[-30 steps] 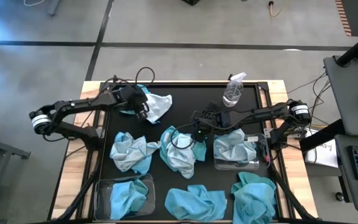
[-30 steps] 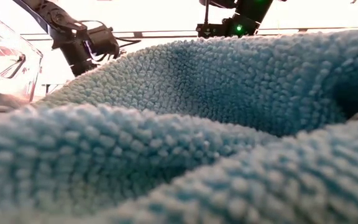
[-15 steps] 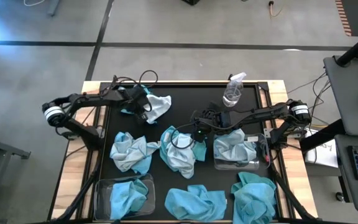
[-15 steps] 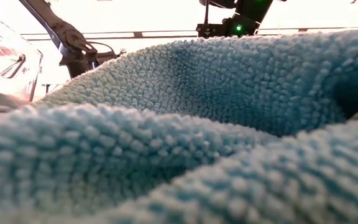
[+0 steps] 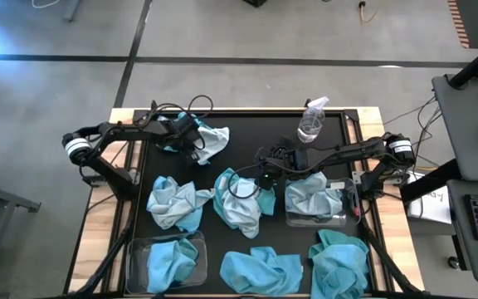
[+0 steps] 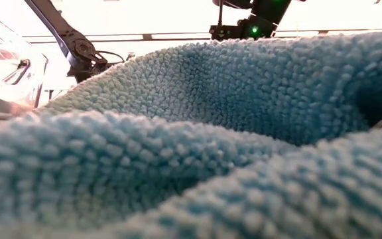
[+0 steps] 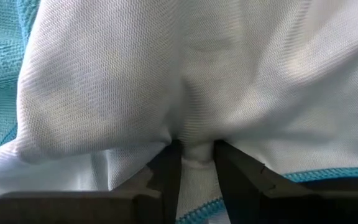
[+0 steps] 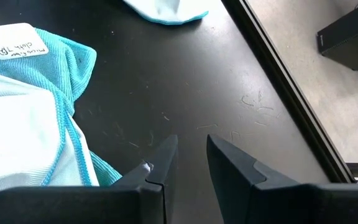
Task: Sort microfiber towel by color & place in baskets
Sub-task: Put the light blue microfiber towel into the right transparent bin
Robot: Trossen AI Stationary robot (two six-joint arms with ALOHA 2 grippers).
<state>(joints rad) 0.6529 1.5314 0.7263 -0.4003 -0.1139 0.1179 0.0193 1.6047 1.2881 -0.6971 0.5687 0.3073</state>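
Fingers of the left gripper (image 7: 192,163) were closing on a fold of the pale, finely woven towel (image 5: 212,139) at the table's far left. Only the right wrist view showed the right gripper (image 8: 190,155) empty, jaws slightly parted over bare black tabletop (image 8: 185,81). Nubby turquoise pile (image 6: 231,133) filled the low view.

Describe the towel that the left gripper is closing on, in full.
The pale whitish towel lies crumpled at the table's far left, on the black mat. It looks like a fine woven microfiber with a turquoise stitched edge. The left gripper is closing on a fold of it. Bright turquoise cloth shows beside it. No other towel touches it in the high view.
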